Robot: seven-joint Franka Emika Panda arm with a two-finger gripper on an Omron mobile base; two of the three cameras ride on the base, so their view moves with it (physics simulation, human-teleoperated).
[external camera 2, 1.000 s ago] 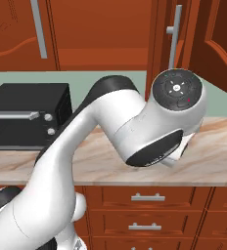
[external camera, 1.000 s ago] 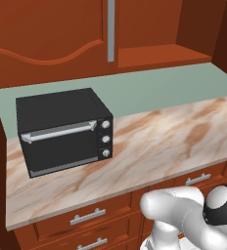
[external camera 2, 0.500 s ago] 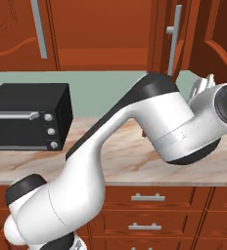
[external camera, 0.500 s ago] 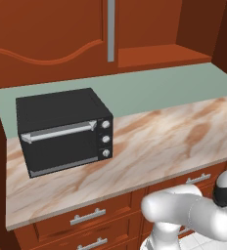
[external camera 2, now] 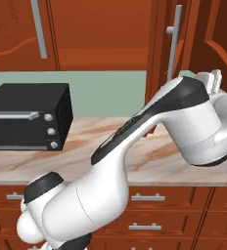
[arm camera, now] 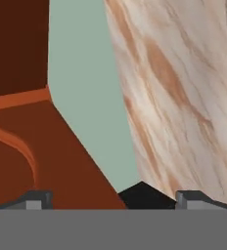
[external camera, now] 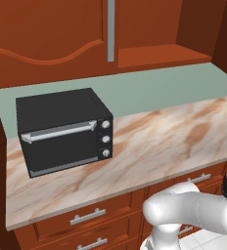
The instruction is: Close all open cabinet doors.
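Above the marble bench (external camera 2: 149, 161), at its right end, one cabinet door (external camera 2: 160, 53) stands swung out edge-on with its grey bar handle (external camera 2: 173, 46) facing forward, so it likely wants pushing shut; the door with a handle (external camera 2: 38, 29) over the black oven (external camera 2: 27, 116) looks closed. Beside the open door the end effector (arm camera: 113, 199) hangs with tips wide apart, holding nothing
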